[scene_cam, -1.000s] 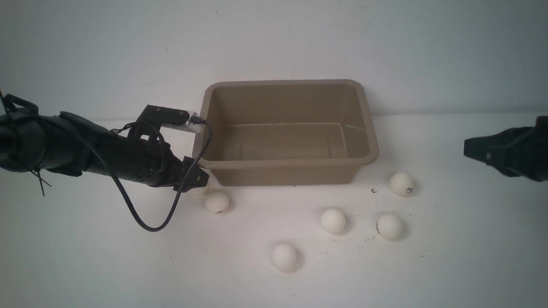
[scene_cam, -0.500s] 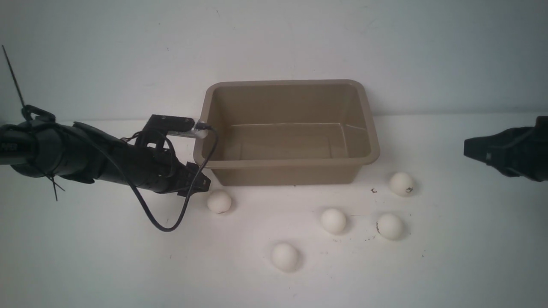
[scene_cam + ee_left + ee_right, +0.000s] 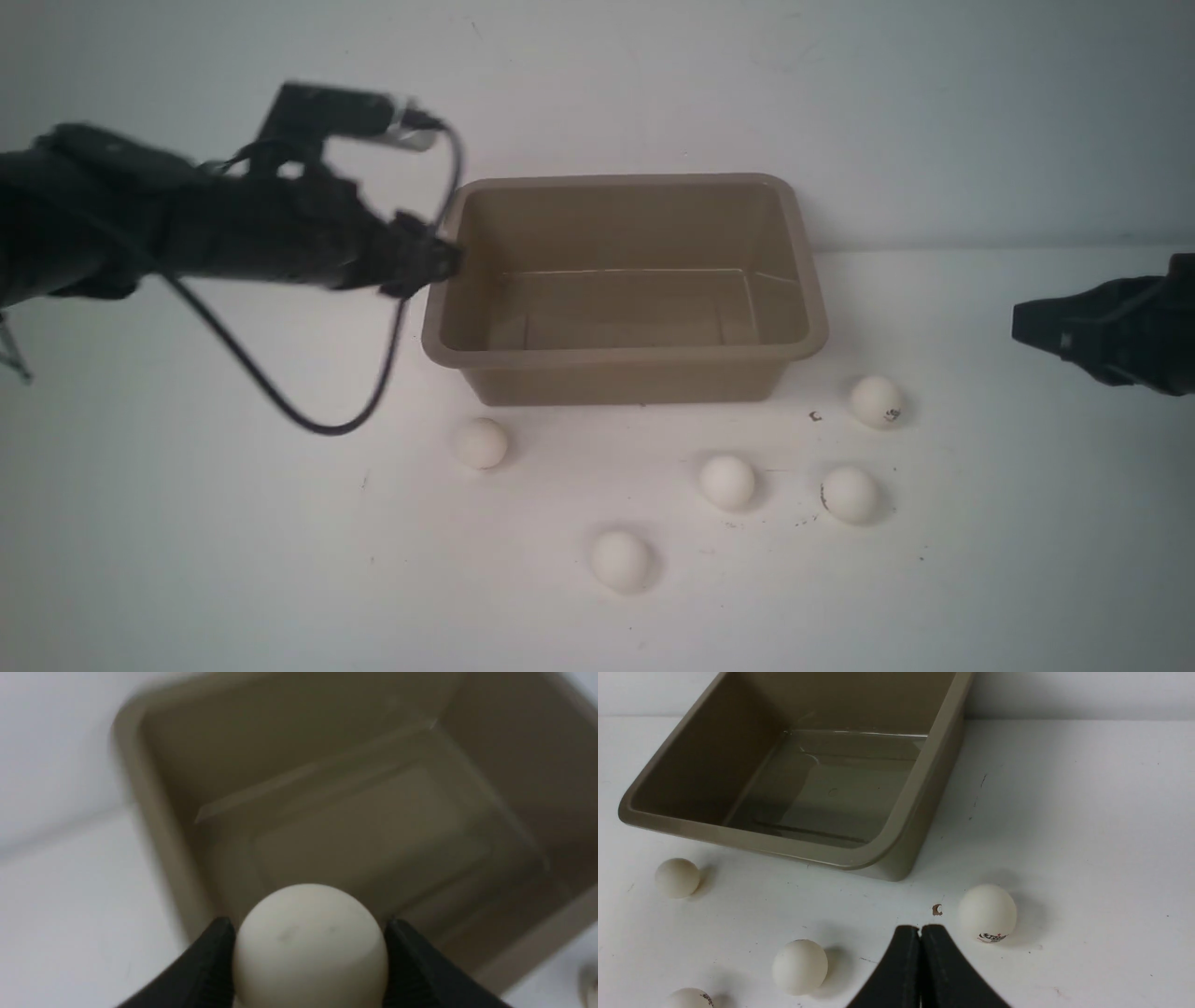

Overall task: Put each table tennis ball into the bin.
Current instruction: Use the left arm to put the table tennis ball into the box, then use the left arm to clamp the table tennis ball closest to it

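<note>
Noted: left gripper [image 3: 446, 261], clamped on one table tennis ball [image 3: 310, 947], had lifted off the table [image 3: 233, 560] to the bin [image 3: 624, 356] rim, centre-left of frame, probably (blurred) nearing release; right gripper [image 3: 920, 929] sat pinched together.

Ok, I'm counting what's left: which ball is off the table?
The ball pinched in the left gripper near the bin's rim; the other five lie on the table.

A flat white tabletop [image 3: 187, 560] is spread across the lower part of the front view and is met at the back by a plain pale grey wall [image 3: 840, 93]. A small dark brown curled fleck [image 3: 815, 416] is seen lying on the tabletop. Fainter dark specks [image 3: 803, 523] are scattered near it.
</note>
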`<control>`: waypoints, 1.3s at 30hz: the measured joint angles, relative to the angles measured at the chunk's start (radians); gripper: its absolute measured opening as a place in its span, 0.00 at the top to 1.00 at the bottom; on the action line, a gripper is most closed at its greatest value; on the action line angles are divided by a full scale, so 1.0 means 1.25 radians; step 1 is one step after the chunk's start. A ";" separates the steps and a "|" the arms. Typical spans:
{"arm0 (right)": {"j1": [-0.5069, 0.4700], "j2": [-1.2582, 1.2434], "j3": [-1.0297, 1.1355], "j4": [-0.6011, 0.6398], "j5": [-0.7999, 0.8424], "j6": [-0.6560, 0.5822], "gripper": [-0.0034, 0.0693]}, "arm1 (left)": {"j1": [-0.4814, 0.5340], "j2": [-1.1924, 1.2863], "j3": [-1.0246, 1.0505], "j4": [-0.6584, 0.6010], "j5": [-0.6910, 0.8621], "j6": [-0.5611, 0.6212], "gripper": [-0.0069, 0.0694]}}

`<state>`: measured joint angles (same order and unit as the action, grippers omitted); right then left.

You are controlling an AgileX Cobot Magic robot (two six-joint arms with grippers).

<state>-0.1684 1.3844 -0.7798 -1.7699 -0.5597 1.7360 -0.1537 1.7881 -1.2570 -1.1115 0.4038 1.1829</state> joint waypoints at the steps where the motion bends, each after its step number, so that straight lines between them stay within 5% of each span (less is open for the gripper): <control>1: 0.000 0.000 0.000 0.000 -0.001 0.000 0.97 | -0.016 0.017 -0.022 -0.001 -0.016 0.004 0.45; 12: 0.000 0.000 0.000 0.000 -0.050 0.000 0.97 | -0.076 0.220 -0.168 0.006 -0.036 -0.004 0.44; 19: 0.000 0.000 0.000 0.000 -0.067 0.003 0.97 | -0.074 0.241 -0.177 0.007 -0.044 -0.015 0.23; 23: 0.000 0.000 0.000 0.000 -0.067 0.003 0.97 | -0.057 0.184 -0.177 0.032 -0.001 -0.022 0.21; 27: 0.000 0.000 0.000 0.000 -0.067 0.005 0.97 | -0.029 0.085 -0.178 0.144 0.122 -0.118 0.22; 35: 0.000 0.000 0.000 0.000 -0.066 0.015 0.97 | -0.011 -0.076 -0.168 0.687 0.475 -0.550 0.31; 39: 0.000 0.000 0.000 0.000 -0.065 0.017 0.97 | -0.008 -0.092 -0.135 0.717 0.525 -0.613 0.31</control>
<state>-0.1684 1.3844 -0.7798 -1.7699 -0.6407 1.7575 -0.1642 1.6731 -1.4255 -0.2149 1.0595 0.4166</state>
